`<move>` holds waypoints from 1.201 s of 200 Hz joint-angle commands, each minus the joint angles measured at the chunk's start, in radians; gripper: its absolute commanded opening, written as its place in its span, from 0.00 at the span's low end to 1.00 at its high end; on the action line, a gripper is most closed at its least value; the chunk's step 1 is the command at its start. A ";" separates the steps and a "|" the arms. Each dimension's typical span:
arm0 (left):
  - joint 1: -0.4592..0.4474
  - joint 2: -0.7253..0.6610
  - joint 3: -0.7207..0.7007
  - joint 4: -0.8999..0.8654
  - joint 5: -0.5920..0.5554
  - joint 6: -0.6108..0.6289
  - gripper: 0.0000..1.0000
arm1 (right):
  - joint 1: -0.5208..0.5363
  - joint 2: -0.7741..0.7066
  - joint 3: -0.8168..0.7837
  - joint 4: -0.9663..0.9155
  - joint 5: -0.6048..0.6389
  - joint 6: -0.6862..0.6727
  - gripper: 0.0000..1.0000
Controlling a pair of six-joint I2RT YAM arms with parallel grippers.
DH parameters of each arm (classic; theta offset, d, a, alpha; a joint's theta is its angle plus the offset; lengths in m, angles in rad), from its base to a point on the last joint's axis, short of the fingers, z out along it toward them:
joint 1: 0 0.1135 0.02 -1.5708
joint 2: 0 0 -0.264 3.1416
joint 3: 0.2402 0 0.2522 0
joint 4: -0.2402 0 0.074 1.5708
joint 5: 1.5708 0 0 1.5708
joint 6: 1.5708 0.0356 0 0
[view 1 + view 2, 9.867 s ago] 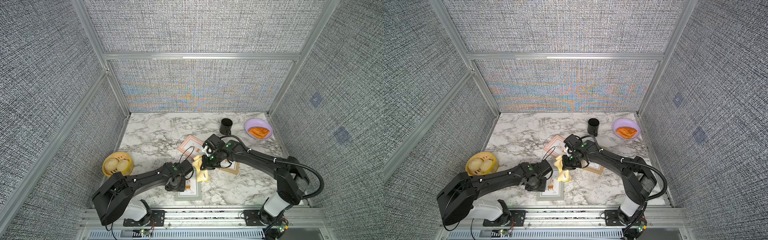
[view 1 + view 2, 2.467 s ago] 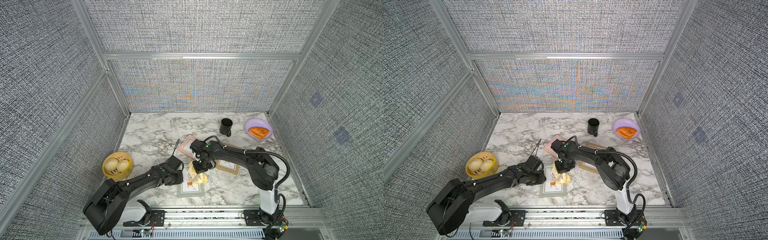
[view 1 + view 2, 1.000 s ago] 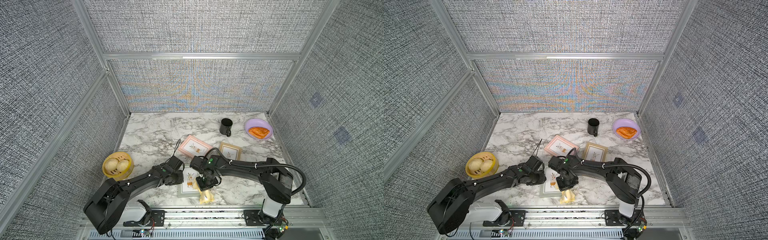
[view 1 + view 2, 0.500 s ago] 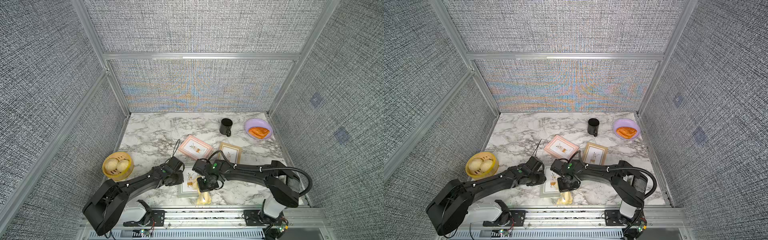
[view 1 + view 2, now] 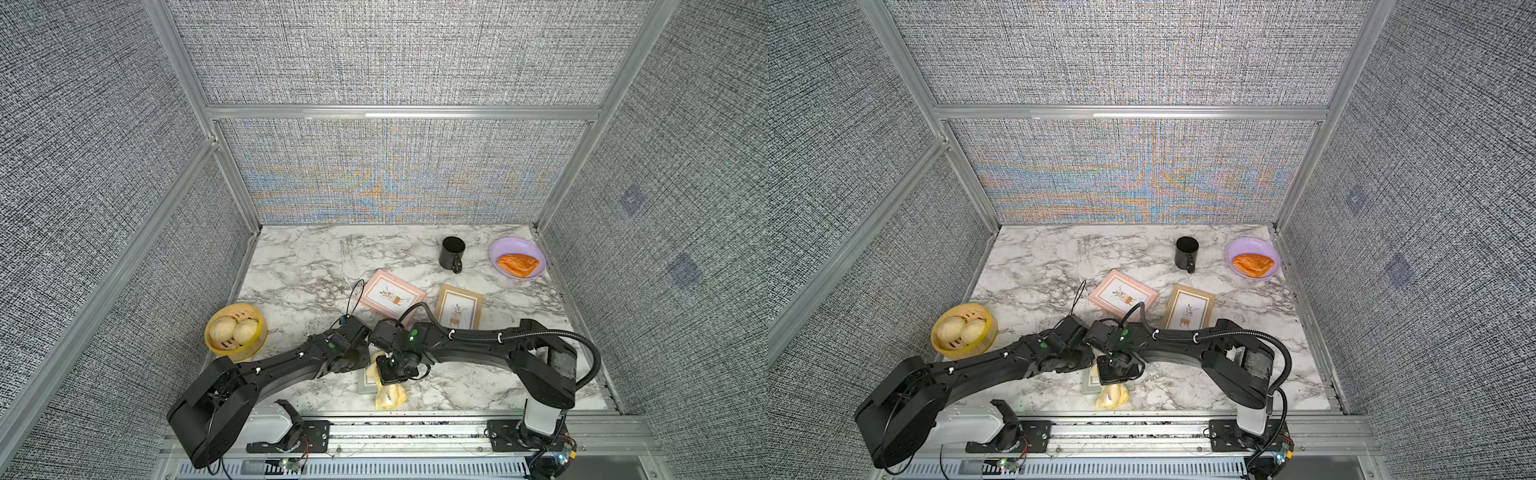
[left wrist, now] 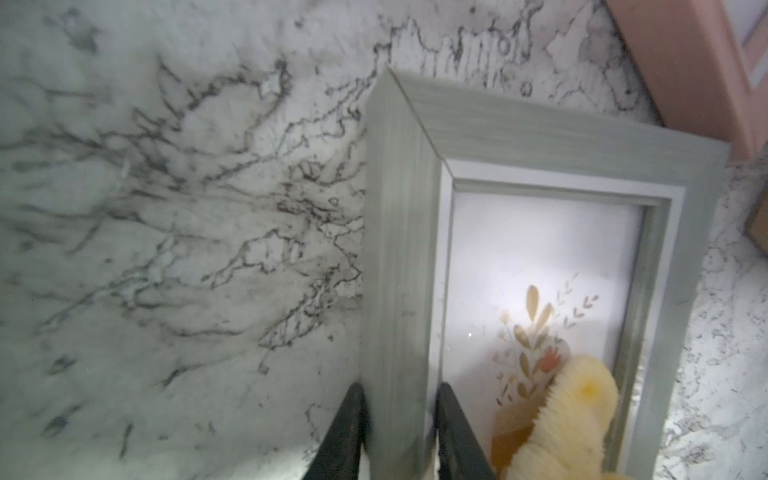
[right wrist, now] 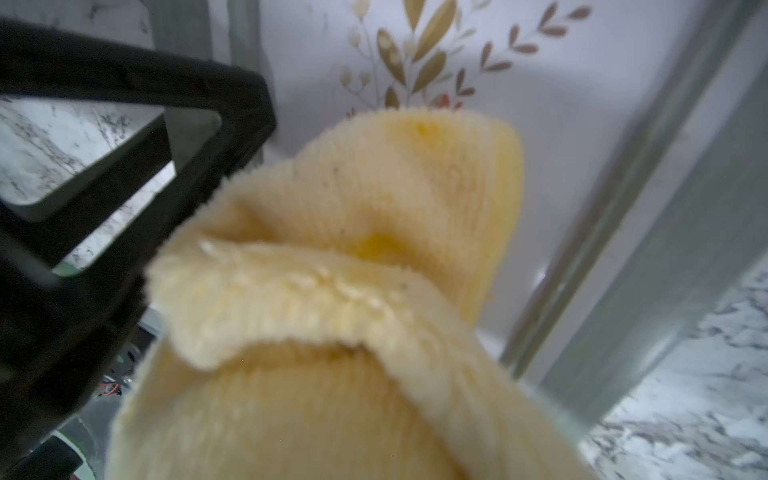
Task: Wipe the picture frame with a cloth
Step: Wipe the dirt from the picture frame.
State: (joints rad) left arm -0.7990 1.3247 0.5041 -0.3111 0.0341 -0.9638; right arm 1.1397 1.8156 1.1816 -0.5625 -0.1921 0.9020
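Observation:
A grey picture frame [image 6: 540, 133] lies flat near the table's front edge. In both top views the arms hide most of it, leaving only a corner [image 5: 365, 381] [image 5: 1088, 384]. My left gripper [image 6: 399, 392] is shut on the frame's side rail, one finger on either side of it [image 5: 357, 357] [image 5: 1079, 359]. The pale-yellow cloth [image 7: 353, 249] is bunched in my shut right gripper [image 5: 397, 372] [image 5: 1117, 372], whose fingers it hides. The cloth [image 6: 569, 415] rests on the frame's glass over the leaf print, and its loose end [image 5: 390, 395] [image 5: 1112, 397] trails onto the marble in front.
A pink frame [image 5: 390, 296] and a wooden frame [image 5: 458, 309] lie just behind the arms. A black mug [image 5: 452, 252] and a purple plate [image 5: 496, 249] holding a pastry stand at the back right. A bamboo steamer [image 5: 216, 349] with buns sits at the left.
My right gripper has dragged the cloth toward the front edge over the grey frame. The left gripper has closed on the rail.

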 commanded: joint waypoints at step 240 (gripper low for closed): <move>-0.022 0.105 -0.019 -0.264 0.157 -0.051 0.00 | 0.009 -0.173 -0.211 -0.044 0.105 0.095 0.00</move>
State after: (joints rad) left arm -0.8146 1.3842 0.5171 -0.1902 0.1612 -1.0084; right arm 1.1278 1.6043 0.9279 -0.4820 -0.1001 1.0054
